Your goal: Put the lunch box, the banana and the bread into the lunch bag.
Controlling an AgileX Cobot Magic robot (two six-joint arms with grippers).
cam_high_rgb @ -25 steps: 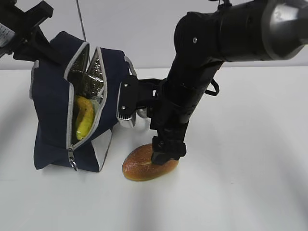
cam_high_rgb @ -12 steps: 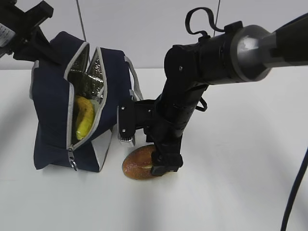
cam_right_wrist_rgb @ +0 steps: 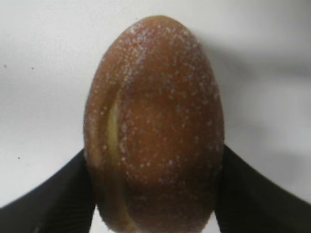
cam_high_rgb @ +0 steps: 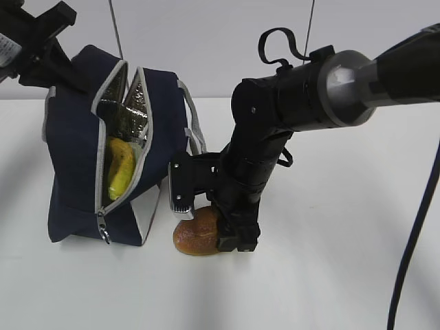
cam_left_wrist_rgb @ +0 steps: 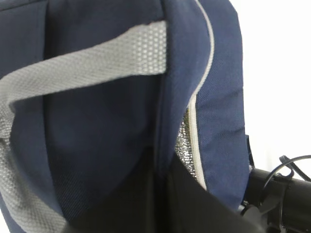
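The navy lunch bag (cam_high_rgb: pixel 72 165) stands at the left with its zipper open, showing the silvery lining. The yellow banana (cam_high_rgb: pixel 120 168) lies inside it. The golden-brown bread (cam_high_rgb: pixel 194 234) lies on the table just right of the bag. My right gripper (cam_high_rgb: pixel 230 232) points down over it. In the right wrist view its two black fingers close on both sides of the bread (cam_right_wrist_rgb: pixel 155 111). My left gripper (cam_high_rgb: pixel 58 69) holds the bag's top rear edge. In the left wrist view its dark fingers (cam_left_wrist_rgb: pixel 204 208) pinch the navy fabric (cam_left_wrist_rgb: pixel 97 121). The lunch box is not in view.
A grey webbing handle (cam_left_wrist_rgb: pixel 87 63) crosses the bag's side. The zipper pull (cam_high_rgb: pixel 104 234) hangs at the bag's lower front. The white table (cam_high_rgb: pixel 344 240) stretches to the right. My right arm (cam_high_rgb: pixel 275 130) leans over the bread, close to the bag.
My right gripper has come down over the bread and its fingers now close on the roll's sides. The bread has shifted slightly left. The left arm and the bag have not moved.
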